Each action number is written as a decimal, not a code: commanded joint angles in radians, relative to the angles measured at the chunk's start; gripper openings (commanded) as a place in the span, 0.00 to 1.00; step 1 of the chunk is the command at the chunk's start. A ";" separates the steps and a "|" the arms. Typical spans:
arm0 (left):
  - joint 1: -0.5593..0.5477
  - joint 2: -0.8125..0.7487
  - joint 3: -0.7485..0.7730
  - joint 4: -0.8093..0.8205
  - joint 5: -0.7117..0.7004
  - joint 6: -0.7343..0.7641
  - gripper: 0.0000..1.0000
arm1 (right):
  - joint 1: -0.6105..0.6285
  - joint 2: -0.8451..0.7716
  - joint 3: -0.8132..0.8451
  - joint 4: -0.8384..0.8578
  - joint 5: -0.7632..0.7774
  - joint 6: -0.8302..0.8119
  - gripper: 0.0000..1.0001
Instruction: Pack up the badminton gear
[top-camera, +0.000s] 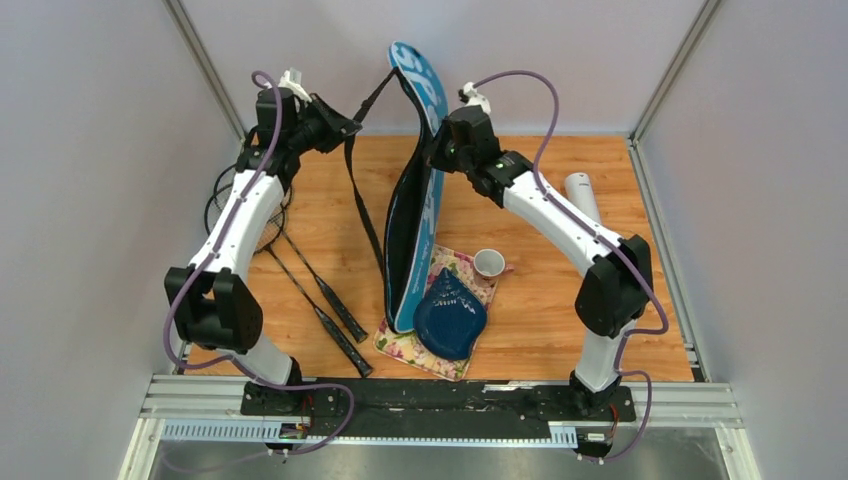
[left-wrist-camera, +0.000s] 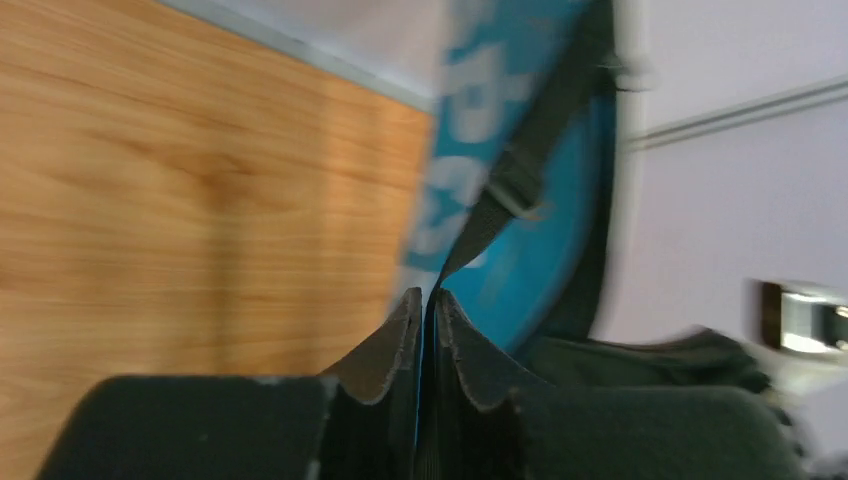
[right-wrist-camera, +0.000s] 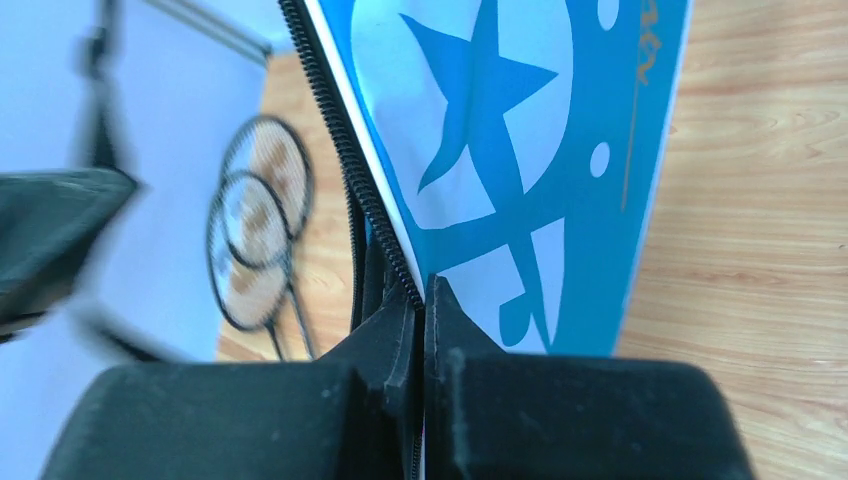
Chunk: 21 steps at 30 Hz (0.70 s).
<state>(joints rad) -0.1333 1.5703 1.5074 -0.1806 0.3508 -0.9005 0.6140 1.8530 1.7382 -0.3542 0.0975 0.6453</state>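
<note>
The long blue racket bag (top-camera: 418, 200) is lifted on edge in the middle of the table, its lower end near the plate. My left gripper (top-camera: 345, 128) is shut on the bag's black strap (left-wrist-camera: 497, 205). My right gripper (top-camera: 436, 152) is shut on the bag's zipped edge (right-wrist-camera: 345, 150); the blue and white bag face (right-wrist-camera: 520, 130) fills the right wrist view. Two black rackets (top-camera: 300, 275) lie crossed at the left, also showing in the right wrist view (right-wrist-camera: 255, 230). The white tube (top-camera: 582, 195) lies at the far right behind my right arm. No shuttlecocks show.
A dark blue plate (top-camera: 450, 312) lies on a floral cloth (top-camera: 400, 345) at the front centre, with a small white cup (top-camera: 488, 263) beside it. Grey walls enclose the table on three sides.
</note>
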 joint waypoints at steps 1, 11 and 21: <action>0.038 0.141 0.160 -0.293 -0.053 0.345 0.24 | -0.010 -0.057 0.020 0.063 0.116 0.189 0.00; 0.040 0.251 0.404 -0.496 0.046 0.488 0.41 | -0.014 -0.017 0.012 0.238 0.019 0.340 0.00; 0.000 -0.088 -0.139 -0.051 0.311 0.449 0.81 | -0.014 0.054 0.058 0.210 0.028 0.372 0.00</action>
<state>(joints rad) -0.1043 1.5589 1.4666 -0.4175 0.5831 -0.4728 0.6083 1.8862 1.7363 -0.2134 0.1085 0.9699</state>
